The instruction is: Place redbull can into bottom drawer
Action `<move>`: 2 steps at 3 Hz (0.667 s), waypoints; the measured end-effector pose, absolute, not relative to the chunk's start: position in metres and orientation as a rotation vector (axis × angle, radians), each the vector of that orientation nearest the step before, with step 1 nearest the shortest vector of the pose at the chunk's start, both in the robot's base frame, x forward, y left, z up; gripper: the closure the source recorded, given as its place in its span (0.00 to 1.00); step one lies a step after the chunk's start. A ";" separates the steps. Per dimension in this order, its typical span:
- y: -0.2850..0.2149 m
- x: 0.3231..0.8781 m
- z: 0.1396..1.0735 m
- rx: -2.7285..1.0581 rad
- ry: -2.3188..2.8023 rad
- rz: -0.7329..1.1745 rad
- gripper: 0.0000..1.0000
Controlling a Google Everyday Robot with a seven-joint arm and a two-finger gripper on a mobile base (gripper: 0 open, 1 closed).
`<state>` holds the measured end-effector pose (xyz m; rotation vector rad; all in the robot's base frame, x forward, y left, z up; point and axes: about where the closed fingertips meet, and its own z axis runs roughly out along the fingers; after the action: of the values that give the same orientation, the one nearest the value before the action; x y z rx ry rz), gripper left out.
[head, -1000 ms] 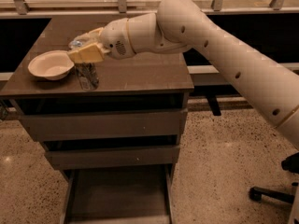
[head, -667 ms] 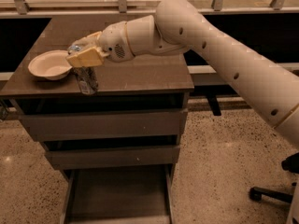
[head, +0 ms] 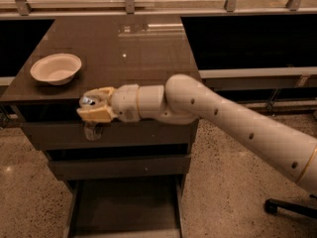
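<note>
redbull can (head: 92, 131) upright between fingers (head: 95, 114), before top drawer (head: 148, 137).

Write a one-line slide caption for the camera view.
End effector grips the can in front of the cabinet, bottom drawer open below; a bowl sits on top.

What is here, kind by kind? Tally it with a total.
Cans: 1, the redbull can, gripped by the pincer at the cabinet's front edge.
Bowls: 1, the white bowl on the cabinet top.
Drawers: 3, only the bottom drawer open.
Total: 5.
</note>
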<state>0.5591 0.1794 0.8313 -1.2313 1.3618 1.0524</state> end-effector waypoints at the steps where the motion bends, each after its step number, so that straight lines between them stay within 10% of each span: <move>1: 0.177 0.519 0.783 -1.239 1.299 1.102 1.00; 2: 0.179 0.513 0.777 -1.246 1.289 1.110 1.00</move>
<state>0.5135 0.1789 0.7765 -1.2457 1.2890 1.1104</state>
